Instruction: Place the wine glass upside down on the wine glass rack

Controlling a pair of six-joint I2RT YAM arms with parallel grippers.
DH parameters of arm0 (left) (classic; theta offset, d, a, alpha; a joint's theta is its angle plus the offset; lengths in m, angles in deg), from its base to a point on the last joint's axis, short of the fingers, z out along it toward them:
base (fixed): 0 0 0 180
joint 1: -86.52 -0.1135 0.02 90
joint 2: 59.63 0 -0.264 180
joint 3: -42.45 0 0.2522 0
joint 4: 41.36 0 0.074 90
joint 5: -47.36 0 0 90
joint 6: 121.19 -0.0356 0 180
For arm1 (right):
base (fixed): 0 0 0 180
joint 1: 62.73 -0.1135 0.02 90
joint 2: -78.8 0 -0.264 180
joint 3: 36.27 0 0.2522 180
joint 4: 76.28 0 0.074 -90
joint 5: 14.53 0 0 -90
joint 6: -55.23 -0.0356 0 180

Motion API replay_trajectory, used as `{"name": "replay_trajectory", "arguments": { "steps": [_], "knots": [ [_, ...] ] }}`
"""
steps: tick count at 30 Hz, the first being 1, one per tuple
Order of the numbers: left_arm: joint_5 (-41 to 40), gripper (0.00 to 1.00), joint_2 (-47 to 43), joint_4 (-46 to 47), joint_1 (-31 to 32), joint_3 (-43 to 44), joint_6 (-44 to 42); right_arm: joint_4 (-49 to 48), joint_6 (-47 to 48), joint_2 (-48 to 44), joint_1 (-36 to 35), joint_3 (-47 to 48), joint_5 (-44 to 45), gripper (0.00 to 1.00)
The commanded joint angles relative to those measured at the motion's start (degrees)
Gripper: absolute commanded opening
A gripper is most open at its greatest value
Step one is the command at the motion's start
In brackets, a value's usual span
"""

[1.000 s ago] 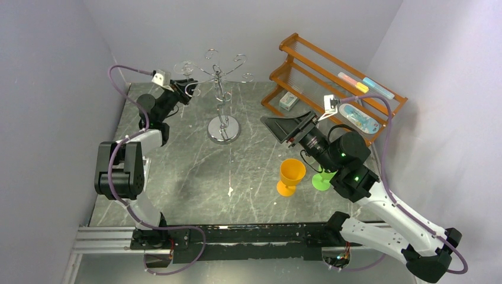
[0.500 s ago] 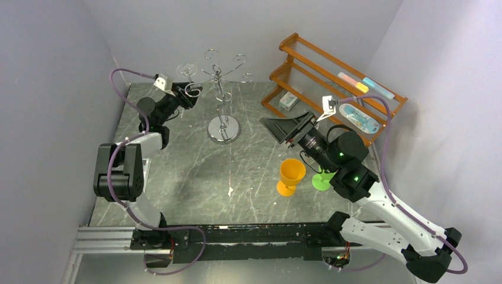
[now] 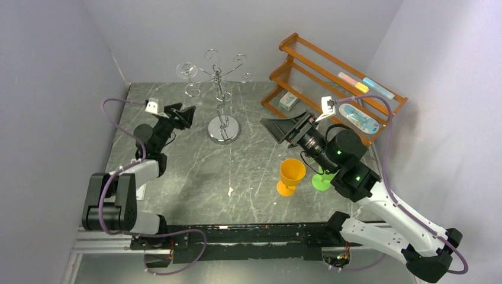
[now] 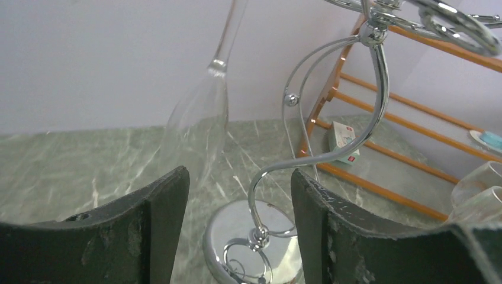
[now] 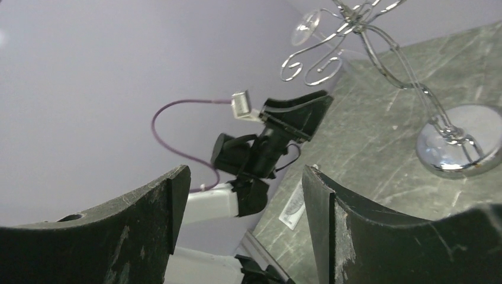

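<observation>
No text can be read; print on the small box [image 4: 344, 141] on the wooden shelf [image 3: 346, 65] and on a white sticker [image 5: 294, 207] is blurred.

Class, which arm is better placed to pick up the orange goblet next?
Probably right: the open right gripper is near the orange plastic goblet; the left gripper is across the table beside the chrome wire rack.

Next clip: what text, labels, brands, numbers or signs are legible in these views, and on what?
No text is legible in any view.
Small white and teal box on the wooden shelf: print and a red mark, too blurred to read.
White sticker near the edge of the table: too blurred to read.
Flat packets on the wooden shelf: too small to read.
</observation>
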Motion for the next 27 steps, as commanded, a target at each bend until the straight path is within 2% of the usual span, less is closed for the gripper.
{"name": "replay_trajectory", "arguments": {
  "steps": [1,3,6,9,11,13,15,16,19,22,27],
  "knots": [
    [-10.2,0.68,-7.3,3.7,0.1,-6.3,2.4,7.4,3.1,-0.1,0.2,2.7,3.4,0.74],
    [-14.8,0.69,-12.1,-5.1,0.0,-7.9,4.1,11.4,5.3,0.6,0.2,4.0,5.1,0.75],
    [-22.0,0.69,-19.7,-23.3,0.1,-7.5,7.6,18.8,9.2,2.1,0.2,6.4,8.8,0.76],
    [-24.9,0.7,-24.8,-41.2,0.0,-4.7,10.1,27.8,13.2,4.2,0.2,9.1,13.0,0.77],
    [-27.7,0.71,-27.0,-50.0,0.1,-2.0,13.9,32.4,14.7,5.7,0.2,9.6,16.5,0.77],
    [-27.1,0.74,-27.6,-55.5,0.1,0.4,15.5,36.5,14.7,6.5,0.2,9.2,20.2,0.76],
    [-26.9,0.8,-26.8,-62.4,0.1,3.9,16.9,39.6,15.3,6.7,0.2,8.6,22.7,0.68],
    [-26.8,0.81,-26.0,-67.9,0.1,5.8,17.0,41.4,15.2,7.1,0.2,8.3,23.1,0.67],
    [-22.4,0.8,-25.8,-72.1,0.1,8.0,16.2,47.0,15.0,8.3,0.2,8.2,22.5,0.68],
    [-17.6,0.83,-29.8,-71.1,0.1,5.0,17.6,49.1,16.3,8.6,-0.6,6.6,19.0,0.7],
    [-19.2,0.95,-37.0,-72.2,0.1,1.2,16.9,52.2,14.6,12.6,-2.0,4.2,15.5,0.73]
  ]
}}
